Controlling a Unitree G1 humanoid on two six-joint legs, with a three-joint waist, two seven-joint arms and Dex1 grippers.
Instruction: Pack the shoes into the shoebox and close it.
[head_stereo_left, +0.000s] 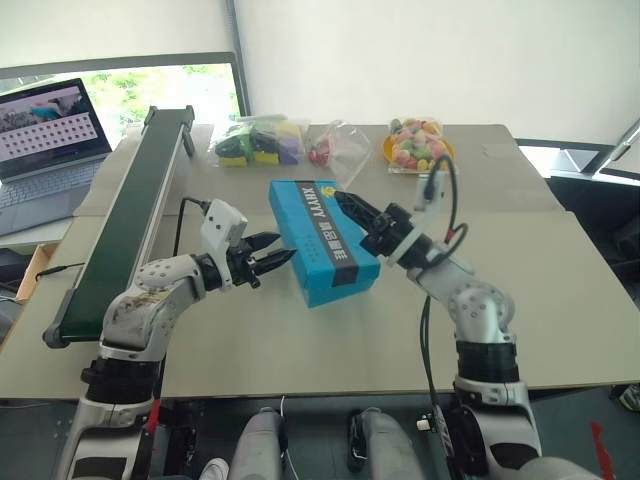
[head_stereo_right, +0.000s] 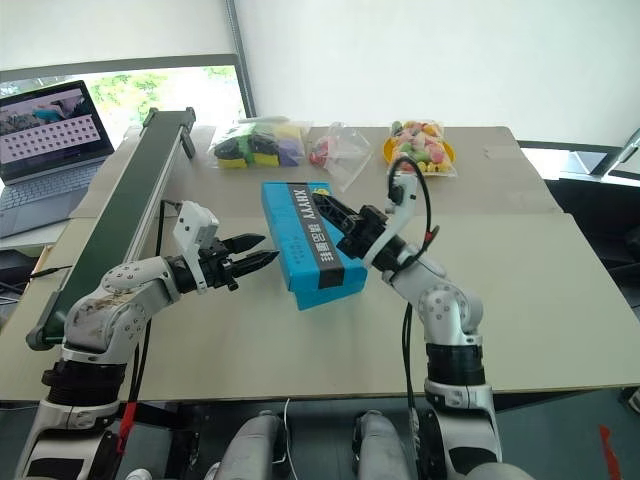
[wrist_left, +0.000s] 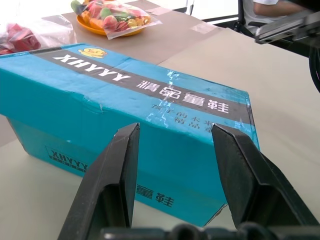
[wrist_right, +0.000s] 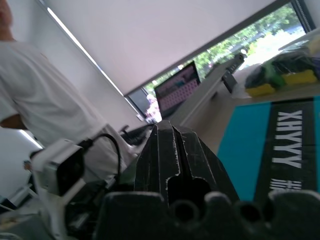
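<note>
The blue shoebox (head_stereo_left: 322, 242) lies on the table with its lid down, white lettering along the top. The shoes are hidden. My left gripper (head_stereo_left: 281, 249) hovers open just off the box's left long side, pointing at it; in the left wrist view its two fingers (wrist_left: 121, 170) frame the box's side wall (wrist_left: 75, 115) without touching. My right gripper (head_stereo_left: 341, 199) is shut with nothing in it, its tip over the lid's right edge near the far end. In the right wrist view the closed fingertips (wrist_right: 165, 131) appear left of the lid (wrist_right: 250, 145).
A long dark green conveyor (head_stereo_left: 126, 220) runs along the table's left side, with a laptop (head_stereo_left: 45, 130) beyond it. Clear bags of colourful items (head_stereo_left: 258, 141) and a plate of sweets (head_stereo_left: 419, 144) line the far edge. A person in a white shirt (wrist_right: 40, 120) stands to the left.
</note>
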